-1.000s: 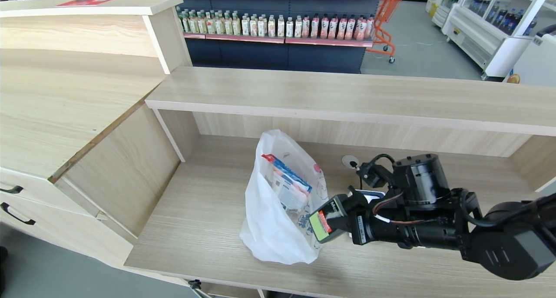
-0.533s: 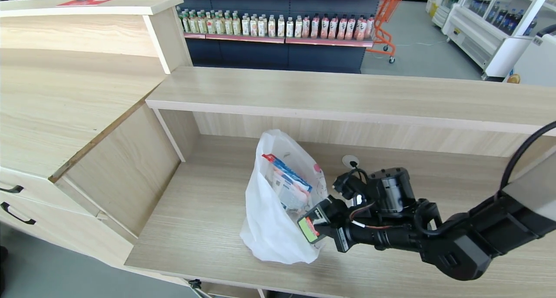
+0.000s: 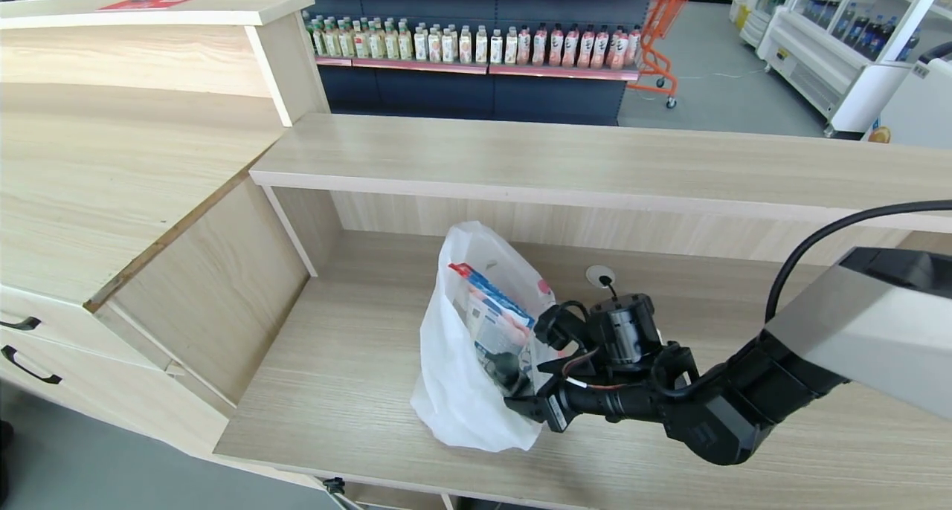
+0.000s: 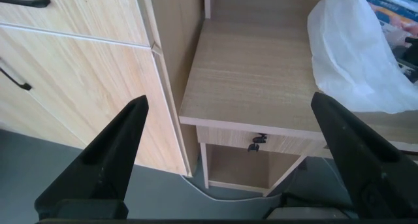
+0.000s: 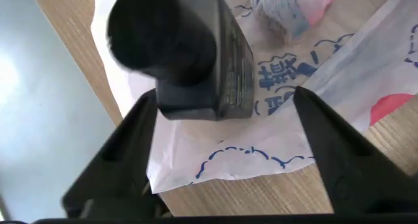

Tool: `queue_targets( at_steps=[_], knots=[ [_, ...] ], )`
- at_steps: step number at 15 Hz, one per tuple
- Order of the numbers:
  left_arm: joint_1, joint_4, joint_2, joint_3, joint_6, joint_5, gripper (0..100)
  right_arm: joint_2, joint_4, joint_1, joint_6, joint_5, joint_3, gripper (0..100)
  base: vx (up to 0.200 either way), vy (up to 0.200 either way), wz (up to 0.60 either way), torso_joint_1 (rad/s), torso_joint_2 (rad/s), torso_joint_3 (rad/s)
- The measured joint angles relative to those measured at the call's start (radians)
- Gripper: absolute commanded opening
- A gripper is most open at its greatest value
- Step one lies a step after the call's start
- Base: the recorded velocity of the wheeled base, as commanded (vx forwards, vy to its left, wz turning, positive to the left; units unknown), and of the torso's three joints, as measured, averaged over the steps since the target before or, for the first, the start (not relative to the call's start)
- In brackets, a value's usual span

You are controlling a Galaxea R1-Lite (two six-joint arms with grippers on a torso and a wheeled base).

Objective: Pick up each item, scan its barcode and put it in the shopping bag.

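One dark item (image 5: pixel 202 61) in shopping bag (image 3: pixel 454 391) at spread right claw (image 5: pixel 223 100); left claw (image 4: pixel 228 100) spread.

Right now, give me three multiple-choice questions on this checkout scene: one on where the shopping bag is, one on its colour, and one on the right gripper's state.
1. Where does the shopping bag stand?
A) on the lower counter
B) on a store shelf
C) on the floor

2. What colour is the bag mostly?
A) orange
B) black
C) white

3. How is the right gripper?
A) shut on a bottle
B) open
C) shut on the bag's handle

Answers:
1 A: the bag sits on the lower counter, under the raised ledge.
2 C: its plastic is white, with some print.
3 B: the fingers are spread wide at the bag's mouth, and a dark capped container lies inside the bag.
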Motion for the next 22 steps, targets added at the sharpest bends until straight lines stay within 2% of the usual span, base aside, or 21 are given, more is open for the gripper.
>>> queue_targets(
  at_steps=[2, 5, 7, 12, 14, 17, 22],
  knots=[
    [0.0, 0.0, 0.0, 0.0, 0.0, 0.0, 100, -0.011, 0.0, 0.0, 0.087, 0.043, 0.005, 100, 0.0, 0.0, 0.0, 0.0, 0.0, 0.0],
    [0.0, 0.0, 0.0, 0.0, 0.0, 0.0, 100, -0.054, 0.003, -0.006, 0.297, 0.057, 0.024, 100, 0.0, 0.0, 0.0, 0.0, 0.0, 0.0],
    [0.001, 0.0, 0.0, 0.0, 0.0, 0.0, 100, -0.096, 0.009, -0.016, 0.373, 0.058, 0.055, 100, 0.0, 0.0, 0.0, 0.0, 0.0, 0.0],
    [0.0, 0.0, 0.0, 0.0, 0.0, 0.0, 100, -0.312, 0.024, -0.072, 0.51, 0.082, 0.241, 100, 0.0, 0.0, 0.0, 0.0, 0.0, 0.0],
    [0.0, 0.0, 0.0, 0.0, 0.0, 0.0, 100, -0.444, 0.033, -0.121, 0.512, 0.093, 0.311, 100, 0.0, 0.0, 0.0, 0.0, 0.0, 0.0],
    [0.0, 0.0, 0.0, 0.0, 0.0, 0.0, 100, -0.681, 0.036, -0.25, 0.376, 0.089, 0.414, 100, 0.0, 0.0, 0.0, 0.0, 0.0, 0.0],
    [0.0, 0.0, 0.0, 0.0, 0.0, 0.0, 100, -1.177, 0.147, -0.437, 0.226, -0.03, 0.66, 100, 0.0, 0.0, 0.0, 0.0, 0.0, 0.0]
  ],
)
